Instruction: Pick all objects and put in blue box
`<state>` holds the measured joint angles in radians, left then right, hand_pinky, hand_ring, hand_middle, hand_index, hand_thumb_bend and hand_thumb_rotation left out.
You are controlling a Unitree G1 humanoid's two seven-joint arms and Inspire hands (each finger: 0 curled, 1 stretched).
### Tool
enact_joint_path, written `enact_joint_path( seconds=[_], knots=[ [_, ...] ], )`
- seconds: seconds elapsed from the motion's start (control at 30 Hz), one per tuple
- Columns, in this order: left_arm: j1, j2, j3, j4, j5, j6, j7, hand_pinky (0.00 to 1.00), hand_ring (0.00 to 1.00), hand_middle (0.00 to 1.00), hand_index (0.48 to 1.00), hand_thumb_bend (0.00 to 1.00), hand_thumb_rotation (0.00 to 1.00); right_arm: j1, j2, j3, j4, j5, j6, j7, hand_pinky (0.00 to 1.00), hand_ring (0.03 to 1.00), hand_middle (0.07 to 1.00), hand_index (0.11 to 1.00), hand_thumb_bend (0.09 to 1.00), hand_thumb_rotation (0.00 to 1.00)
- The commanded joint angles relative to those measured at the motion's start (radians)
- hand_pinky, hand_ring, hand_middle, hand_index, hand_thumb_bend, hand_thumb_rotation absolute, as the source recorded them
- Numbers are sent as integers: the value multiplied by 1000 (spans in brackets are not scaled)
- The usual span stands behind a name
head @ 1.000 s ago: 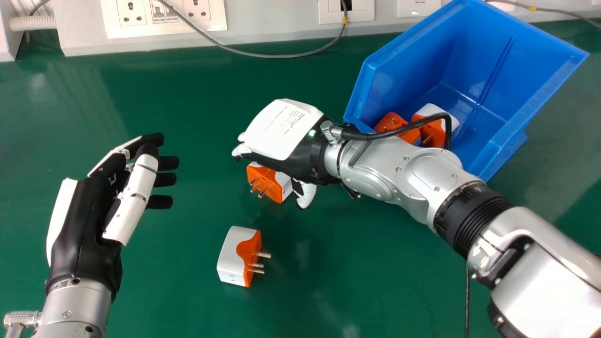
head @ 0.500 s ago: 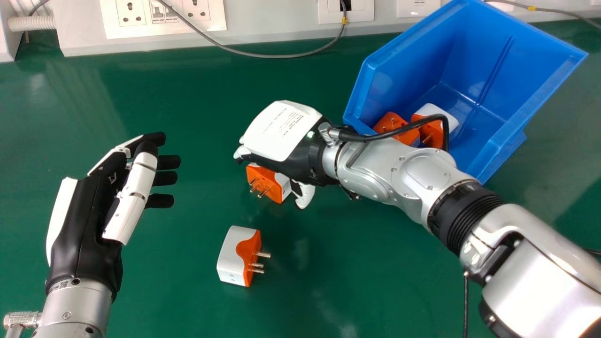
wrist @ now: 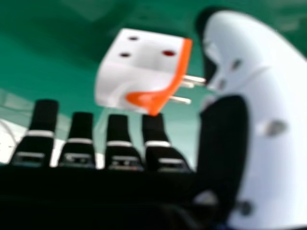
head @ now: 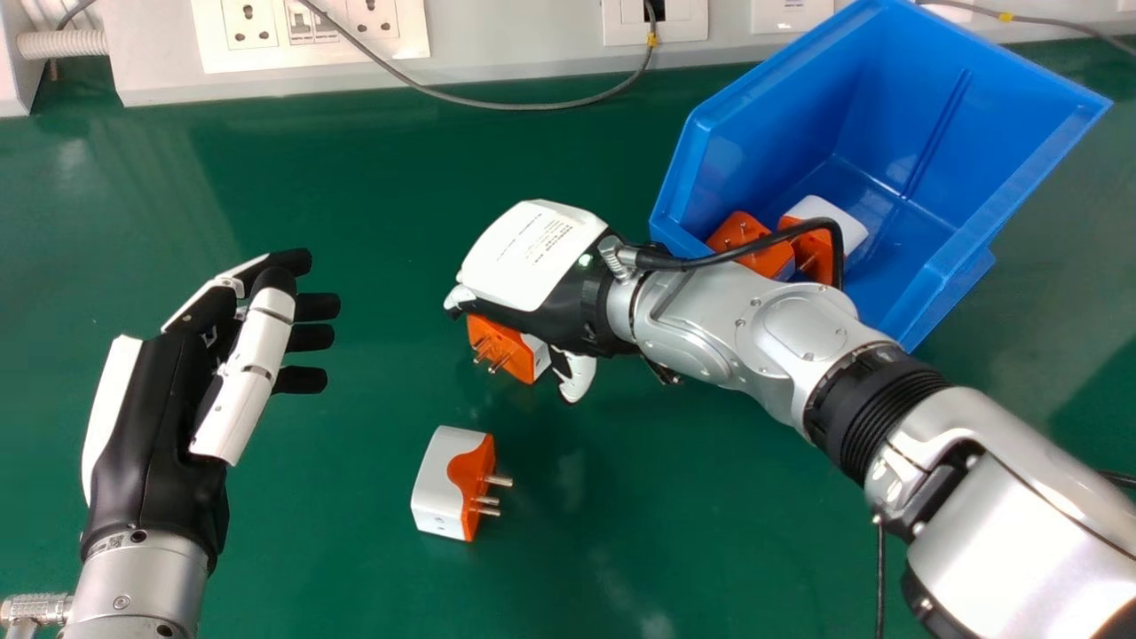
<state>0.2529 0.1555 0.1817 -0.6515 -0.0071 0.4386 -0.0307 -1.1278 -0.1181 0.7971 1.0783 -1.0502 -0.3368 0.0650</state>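
Observation:
My right hand (head: 541, 266) is palm down over an orange and white plug adapter (head: 502, 346), which lies on the green table partly covered by it. In the right hand view that adapter (wrist: 139, 72) sits between the straight fingers of my hand (wrist: 120, 139) and the thumb, not gripped. A second adapter (head: 451, 484) lies nearer on the table, pins to the right. Inside the blue box (head: 932, 133) at the far right are two adapters, one orange (head: 751, 242) and one orange and white (head: 821, 232). My left hand (head: 164, 426) stands nearly closed at the left.
A grey cable (head: 532, 106) droops along the back edge before a white socket panel (head: 311, 31). My right forearm (head: 763, 328) crosses in front of the box's near corner, with its black cable over the opening. Green table (head: 355, 177) lies behind and between the hands.
My right hand has come down slightly toward the table, covering more of the adapter's top, and its forearm has swung a little left. The adapters and box have stayed put.

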Motion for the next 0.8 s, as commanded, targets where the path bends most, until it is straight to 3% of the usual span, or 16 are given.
enact_joint_path(
  seconds=[0.0,0.3,0.77],
  knots=[
    [6,-4,-1,-33,7,-3,5,609,701,704,772,272,761,-31,4,-3,-24,17,0,-12,788,894,894,849,323,0],
    [11,-11,-2,-52,4,8,1,610,701,704,773,271,761,-28,5,10,-9,8,0,-23,753,887,889,842,330,0],
    [27,-24,-16,-90,17,24,7,611,703,706,771,269,763,1,-10,24,-21,2,23,-44,761,884,888,839,423,0]
  ],
)
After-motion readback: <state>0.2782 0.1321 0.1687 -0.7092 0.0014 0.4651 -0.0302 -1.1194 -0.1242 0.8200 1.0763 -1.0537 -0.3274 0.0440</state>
